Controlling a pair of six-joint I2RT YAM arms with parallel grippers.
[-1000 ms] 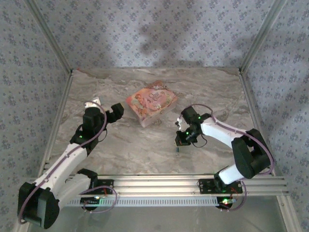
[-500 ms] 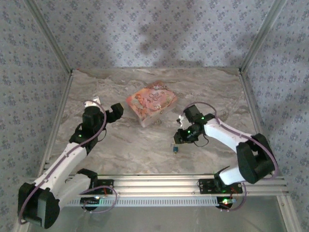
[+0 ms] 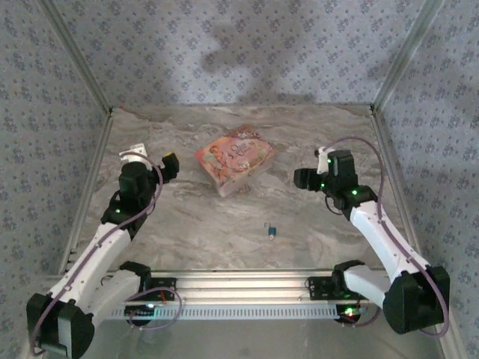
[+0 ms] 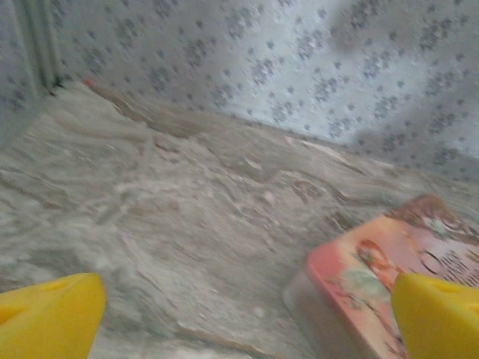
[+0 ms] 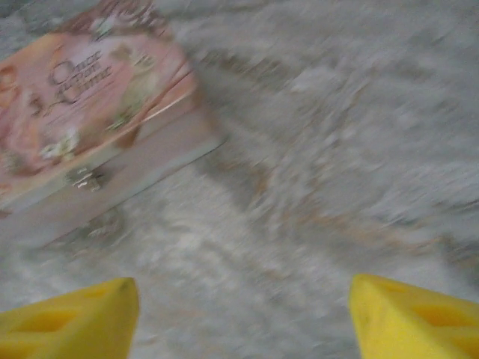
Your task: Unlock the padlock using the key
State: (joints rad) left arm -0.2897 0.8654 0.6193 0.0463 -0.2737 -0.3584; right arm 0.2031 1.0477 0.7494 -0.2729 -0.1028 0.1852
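Note:
A small blue and metal item (image 3: 270, 230) lies on the marble table near the front centre; it is too small to tell padlock from key. My right gripper (image 3: 300, 179) hovers well behind and to the right of it, open, with its yellow fingertips (image 5: 67, 318) wide apart and nothing between them (image 5: 245, 323). On the left side, my left gripper (image 3: 169, 164) is open too, with table and a corner of the pink box between its yellow fingertips (image 4: 46, 318) in the left wrist view (image 4: 243, 323).
A pink illustrated box (image 3: 234, 159) lies at the centre back, between the two grippers; it shows in the left wrist view (image 4: 389, 269) and in the right wrist view (image 5: 82, 97). Patterned walls and metal posts close in the table (image 3: 224, 239). An aluminium rail (image 3: 299, 283) runs along the front.
My right gripper has pulled away from the small blue item, back and to the right, leaving it on the table. My left gripper has drawn back slightly to the left.

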